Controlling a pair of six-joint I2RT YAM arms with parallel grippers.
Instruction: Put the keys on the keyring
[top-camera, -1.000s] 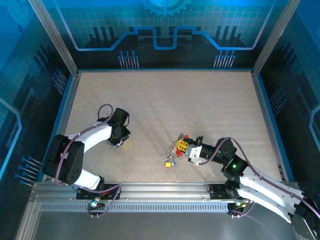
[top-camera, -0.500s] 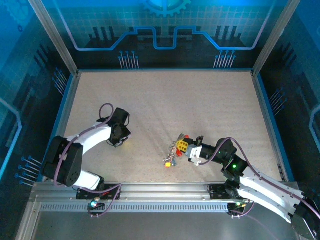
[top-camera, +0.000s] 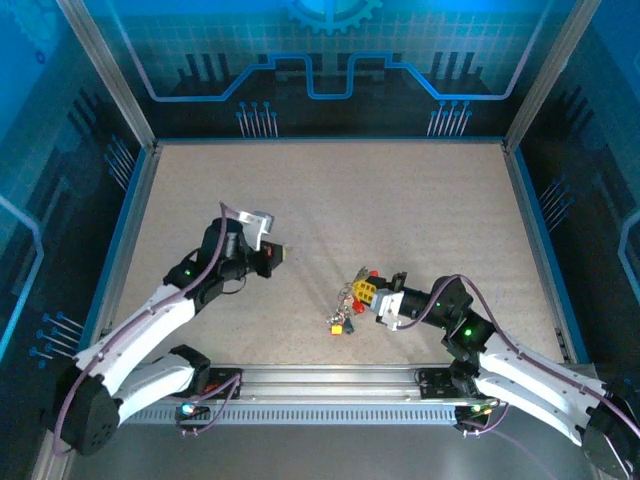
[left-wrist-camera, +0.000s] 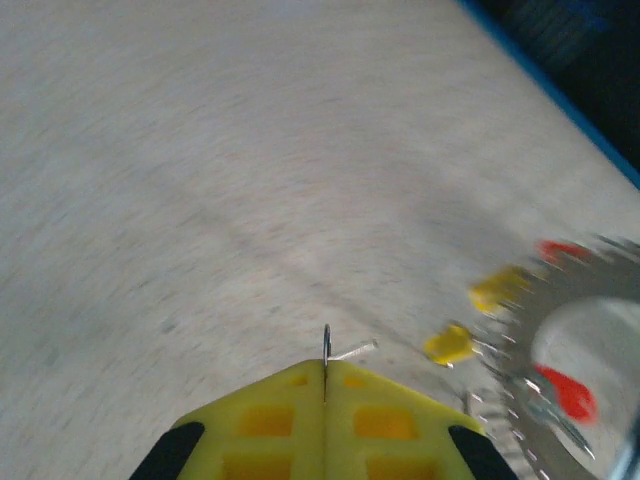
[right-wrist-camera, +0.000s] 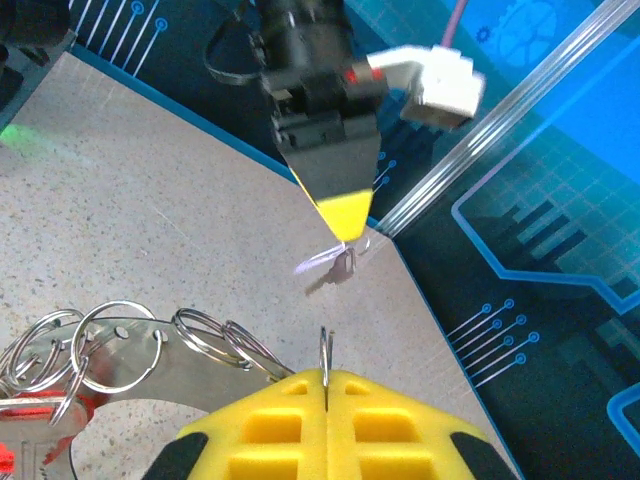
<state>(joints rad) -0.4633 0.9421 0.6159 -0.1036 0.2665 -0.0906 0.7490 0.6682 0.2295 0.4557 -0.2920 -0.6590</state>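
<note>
Both pairs of fingers are pressed together. At its yellow tips the left gripper (right-wrist-camera: 347, 230) pinches a small pale key (right-wrist-camera: 341, 266) (its blade juts sideways in the left wrist view). The right gripper (right-wrist-camera: 325, 388) is clamped on the rim of the keyring (right-wrist-camera: 195, 372), whose flat grey band curves away to the left of its fingers, with wire loops along the edge. The yellow keys (left-wrist-camera: 449, 344) and red keys (left-wrist-camera: 566, 393) on that ring lie ahead and to the right of the left gripper's tips, apart from the pale key.
</note>
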